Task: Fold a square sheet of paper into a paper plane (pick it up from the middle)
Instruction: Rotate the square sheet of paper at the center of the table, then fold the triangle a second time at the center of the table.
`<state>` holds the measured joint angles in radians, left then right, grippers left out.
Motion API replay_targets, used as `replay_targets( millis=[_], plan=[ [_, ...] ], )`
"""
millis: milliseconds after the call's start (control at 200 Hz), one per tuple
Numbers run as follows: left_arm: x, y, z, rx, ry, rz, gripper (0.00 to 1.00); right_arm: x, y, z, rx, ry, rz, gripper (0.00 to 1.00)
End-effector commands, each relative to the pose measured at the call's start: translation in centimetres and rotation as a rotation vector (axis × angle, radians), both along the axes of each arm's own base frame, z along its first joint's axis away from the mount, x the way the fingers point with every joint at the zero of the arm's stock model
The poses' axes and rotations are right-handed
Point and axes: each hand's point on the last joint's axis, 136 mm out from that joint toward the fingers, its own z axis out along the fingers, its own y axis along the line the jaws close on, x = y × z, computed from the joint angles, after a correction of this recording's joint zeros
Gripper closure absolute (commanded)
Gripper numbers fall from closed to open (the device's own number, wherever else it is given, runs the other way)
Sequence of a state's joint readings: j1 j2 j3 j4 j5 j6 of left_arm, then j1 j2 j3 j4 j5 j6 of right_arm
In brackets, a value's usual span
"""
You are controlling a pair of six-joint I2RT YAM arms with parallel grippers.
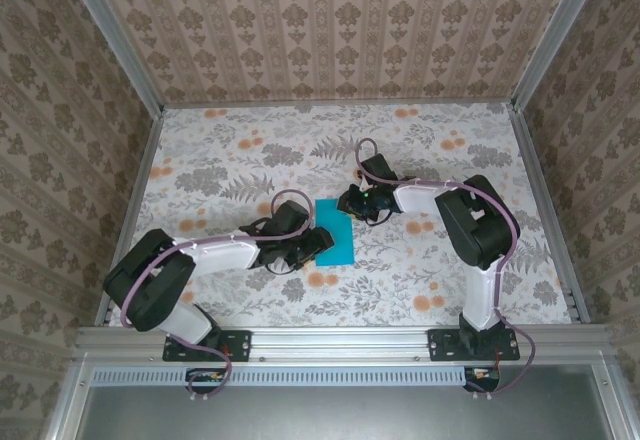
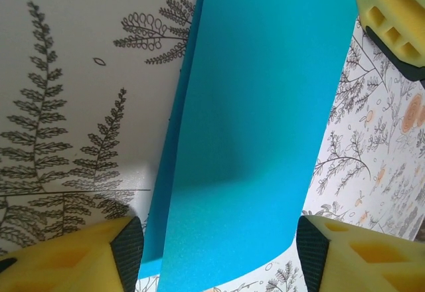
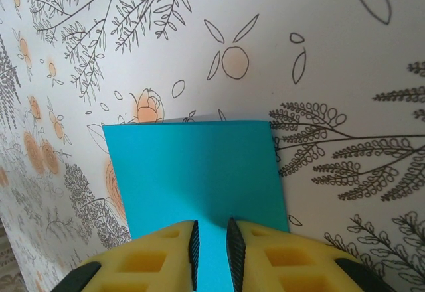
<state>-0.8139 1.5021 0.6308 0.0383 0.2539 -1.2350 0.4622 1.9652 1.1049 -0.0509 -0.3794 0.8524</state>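
Observation:
The sheet of paper (image 1: 333,232) is teal and lies mid-table as a folded rectangle with two layers; it has no dart shape. My left gripper (image 1: 305,245) is at its near-left end. In the left wrist view the gripper (image 2: 219,255) stands open, and its black pads (image 2: 129,252) straddle the paper's (image 2: 252,139) full width, with the top layer bowed up a little. My right gripper (image 1: 352,203) is at the far end. In the right wrist view it (image 3: 211,245) hangs over the paper (image 3: 199,172), tips low on it, jaws a narrow slit apart with flat teal showing between them.
The floral tablecloth (image 1: 450,260) covers the table. Metal rails (image 1: 540,210) and patterned walls close it in on three sides. A yellow finger of the right gripper (image 2: 398,13) shows at the top right of the left wrist view.

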Motion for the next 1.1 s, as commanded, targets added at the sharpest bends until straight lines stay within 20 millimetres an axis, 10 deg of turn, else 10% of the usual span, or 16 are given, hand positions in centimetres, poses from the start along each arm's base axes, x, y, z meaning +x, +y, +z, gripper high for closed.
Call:
replay_targets(
  millis=[0,430,795,1095],
  plan=[
    [-0.1,-1.0,0.3,-0.051,-0.001,-0.009,0.37,-3.8,-4.5,-5.9,-0.183,0.188,-0.060,0.74],
    [0.4,0.0,-1.0,-0.093,-0.028,0.002,0.57,-3.0,-1.8,-3.2,-0.033,0.131,0.014,0.74],
    [2.2,-1.5,1.8,-0.209,-0.147,-0.131,0.59,-3.0,-0.8,-1.7,0.022,0.120,0.048,0.74],
    [2.9,0.2,0.0,-0.153,-0.100,-0.109,0.80,-2.5,0.5,4.0,0.129,-0.005,0.110,0.71]
  ],
)
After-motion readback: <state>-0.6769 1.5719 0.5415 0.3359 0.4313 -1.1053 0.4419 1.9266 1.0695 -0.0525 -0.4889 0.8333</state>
